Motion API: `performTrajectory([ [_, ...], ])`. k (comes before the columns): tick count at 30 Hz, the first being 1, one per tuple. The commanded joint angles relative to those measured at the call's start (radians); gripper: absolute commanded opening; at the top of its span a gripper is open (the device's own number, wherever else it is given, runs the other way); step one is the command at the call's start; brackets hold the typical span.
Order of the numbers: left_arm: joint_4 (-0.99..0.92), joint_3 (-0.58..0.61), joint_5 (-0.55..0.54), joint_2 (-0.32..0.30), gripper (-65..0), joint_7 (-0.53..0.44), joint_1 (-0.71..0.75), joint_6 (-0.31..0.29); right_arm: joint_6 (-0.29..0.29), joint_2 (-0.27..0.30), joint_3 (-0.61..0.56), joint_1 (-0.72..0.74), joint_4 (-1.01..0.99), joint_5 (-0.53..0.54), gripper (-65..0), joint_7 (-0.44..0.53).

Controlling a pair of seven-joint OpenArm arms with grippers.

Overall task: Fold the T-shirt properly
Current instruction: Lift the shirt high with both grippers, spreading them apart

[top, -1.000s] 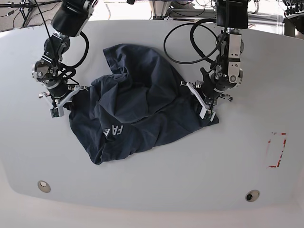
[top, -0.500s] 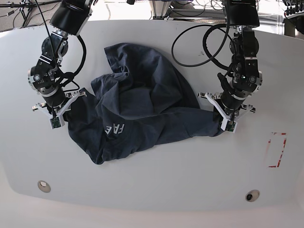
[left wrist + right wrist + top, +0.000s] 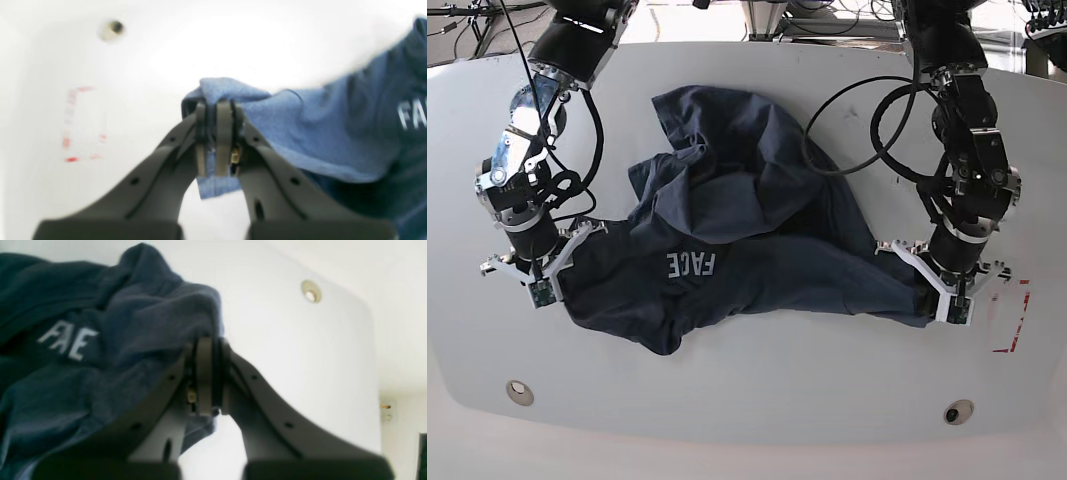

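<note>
The dark navy T-shirt (image 3: 747,230) lies crumpled on the white table (image 3: 757,390), its white lettering (image 3: 690,265) facing up. My left gripper (image 3: 939,300) on the base view's right is shut on the shirt's right edge; the left wrist view shows cloth (image 3: 213,100) pinched between the fingers (image 3: 223,140). My right gripper (image 3: 547,283) on the base view's left is shut on the shirt's left edge. In the right wrist view its fingers (image 3: 204,376) clamp a fold of fabric (image 3: 186,310). The shirt is stretched between the two grippers.
A red-outlined rectangle mark (image 3: 1010,315) lies on the table just right of my left gripper. Round holes sit near the front edge at the left (image 3: 519,391) and right (image 3: 957,411). Black cables (image 3: 867,110) loop above the shirt's upper right.
Both grippers have moved apart and toward the front edge, pulling the shirt wider. The lettering has unfolded from a few letters to the full word, and the lower edge has spread out.
</note>
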Motion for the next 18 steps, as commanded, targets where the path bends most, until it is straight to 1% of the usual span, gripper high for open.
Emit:
performTrajectory([
  [1,0.024,-0.023,0.004,-0.008,-65.0,-0.002,-0.058,0.007,-0.002,0.015,0.003,0.053,0.027,0.004,-65.0,0.001],
  [3,0.025,-0.043,0.002,-0.008,-65.0,0.015,-0.101,0.007,-0.002,0.016,0.003,0.089,0.027,0.004,-65.0,-0.014],
  [8,0.03,-0.095,0.002,-0.015,-65.0,0.073,-0.202,0.007,-0.002,0.048,0.001,0.15,0.025,0.007,-65.0,-0.043],
  [13,0.03,-0.101,0.001,-0.049,-65.0,0.122,-0.285,0.007,-0.002,0.056,0.001,0.201,0.022,0.005,-65.0,-0.051],
  [18,0.028,-0.103,0.001,-0.054,-65.0,0.15,-0.363,0.007,-0.002,0.058,0.0,0.253,0.019,0.005,-65.0,-0.052],
])
